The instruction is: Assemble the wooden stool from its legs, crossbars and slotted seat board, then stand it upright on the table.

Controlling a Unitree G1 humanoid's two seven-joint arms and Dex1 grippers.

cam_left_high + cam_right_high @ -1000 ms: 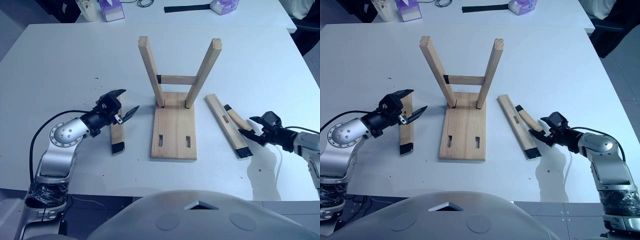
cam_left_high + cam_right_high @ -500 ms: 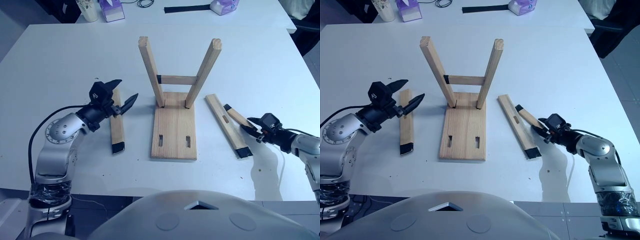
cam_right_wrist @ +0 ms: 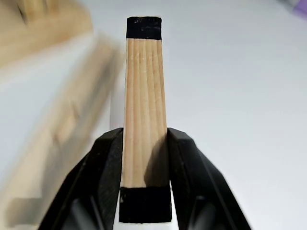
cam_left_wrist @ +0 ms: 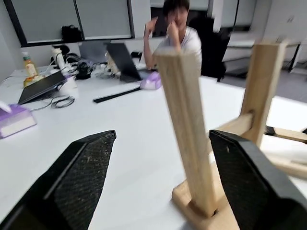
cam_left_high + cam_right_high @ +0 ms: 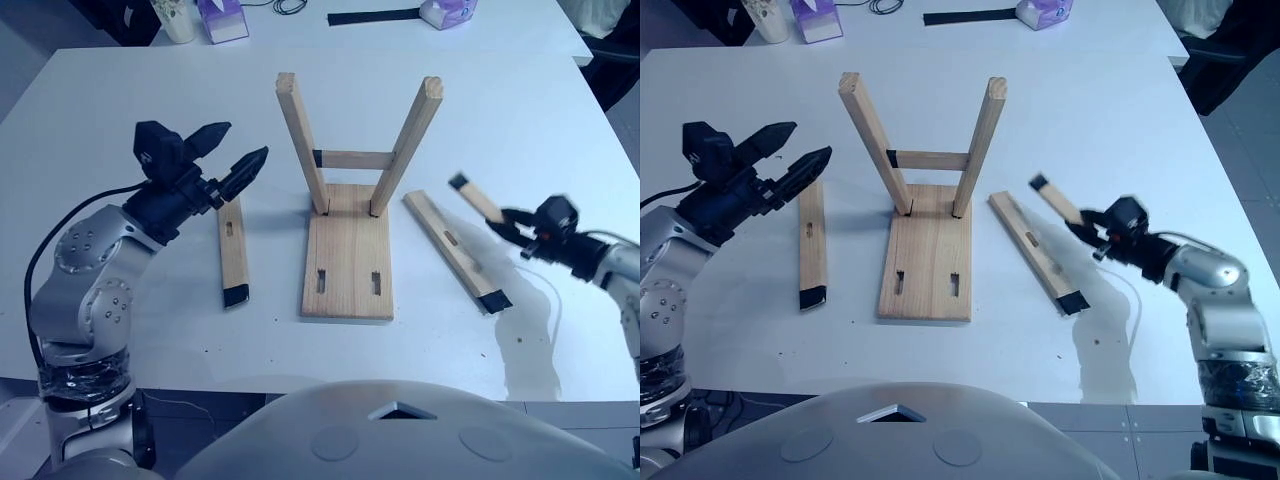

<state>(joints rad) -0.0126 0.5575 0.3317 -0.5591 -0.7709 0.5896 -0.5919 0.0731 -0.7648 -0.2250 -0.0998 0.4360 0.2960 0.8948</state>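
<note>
Wood parts are set out on the white tabletop [image 5: 130,110] so the stool can be built upside down. The seat board [image 5: 348,255] lies flat in the middle. Two standing legs [image 5: 301,140] are stuck in its far slots, and a joined crossbar [image 5: 355,159] between them holds them steady. The two near slots [image 5: 322,281] are empty, most likely meant for the other pair of legs. The left loose leg [image 5: 232,250] lies flat just beside the board on one side, and the right loose leg [image 5: 455,250] lies flat just beside it on the other, each close to the arm that could pick it up. The right fingers [image 3: 103,182] are clamped on a short crossbar [image 3: 144,105], one on each side near a black-tipped end. That bar is tilted up and seems to be off the tabletop. It hangs near the right loose leg without touching it, and it probably has to go into the hole in that leg. The right arm comes in low from the right side and points toward the board. The left fingers [image 4: 79,182] are spread wide with nothing between them. The left arm is bent and held high above the left loose leg, with its tips aimed at the nearer standing leg, maybe to steady it.
</note>
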